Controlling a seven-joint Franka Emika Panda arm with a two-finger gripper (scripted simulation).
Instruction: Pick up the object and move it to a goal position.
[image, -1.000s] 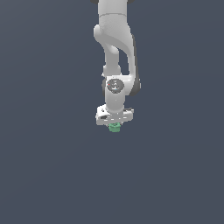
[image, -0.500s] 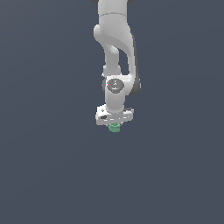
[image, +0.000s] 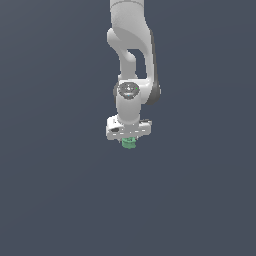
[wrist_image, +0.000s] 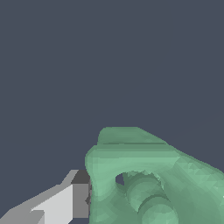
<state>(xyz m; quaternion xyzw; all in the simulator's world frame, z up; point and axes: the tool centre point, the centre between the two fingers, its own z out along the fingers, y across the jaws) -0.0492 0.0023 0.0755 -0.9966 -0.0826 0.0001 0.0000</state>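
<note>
Green object (image: 129, 143) located directly under the white gripper (image: 128, 140), tucked against the underside of the gripper's cross bar, much narrower than that bar. Only the lower portion visible in the exterior view; upper part hidden by the bar. In the wrist view, object (wrist_image: 144, 179) seen large and close: matte green, lumpy, roughly cylindrical, with ribbed rounded rings and a small hollow near the middle. One finger (wrist_image: 72, 199) shown touching its side, dark pad against the green surface. Opposite finger not visible in either view.

Gripper state: narrowed around the object, judging from pad contact and from the object sitting between the fingers; full two-sided clamp not confirmed, second pad unseen.

Handling assessment, by judgement only: likely light, given small bulk against the gripper. Appears rigid, no visible give at the contact point. Matte finish suggests fair friction; ribbed, uneven profile could let a pad seat on a ridge and roll or tilt the piece. Best hold across the widest, most even band of the body, pads flat on opposite sides, clear of the hollow and the narrow grooves.

Surroundings: plain dark grey-blue background throughout. No surface edge, shadow or goal marker discernible, so height above any support cannot be told. Arm (image: 131, 60) hanging from the top of the exterior view, wrist pointing straight down.
</note>
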